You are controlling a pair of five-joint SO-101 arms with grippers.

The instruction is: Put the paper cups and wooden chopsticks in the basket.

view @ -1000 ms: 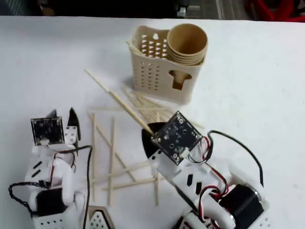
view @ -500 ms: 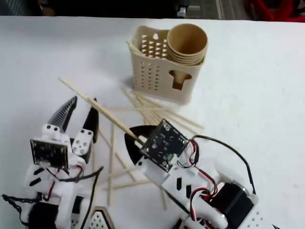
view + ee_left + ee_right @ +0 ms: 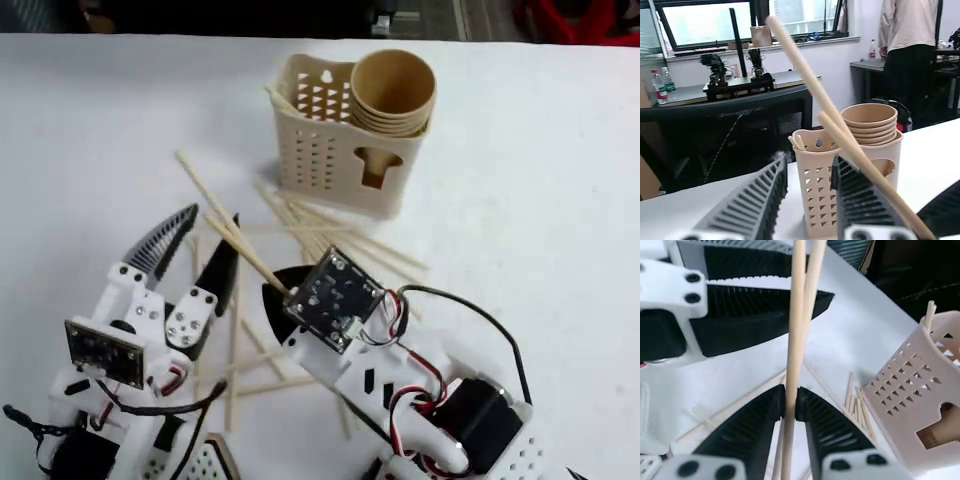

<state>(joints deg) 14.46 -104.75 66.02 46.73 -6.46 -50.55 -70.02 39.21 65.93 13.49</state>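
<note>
High view: right pincer (image 3: 285, 292) clamped on pair of wooden chopsticks (image 3: 225, 215), pair slanting off bench (image 3: 540, 180). Left pincer (image 3: 214, 214) open, empty; held pair crosses by its tips, contact unclear. Paper cups (image 3: 393, 90) stacked inside basket (image 3: 325, 150). Loose chopsticks (image 3: 236, 345) scattered on bench between basket and arms, some under both pincers.

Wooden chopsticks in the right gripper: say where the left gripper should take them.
Grip the pair of long wooden chopsticks on their free shaft beyond the right gripper, which clamps them near one end. They lie side by side, so the open left gripper should probably close across both from the side.
</note>
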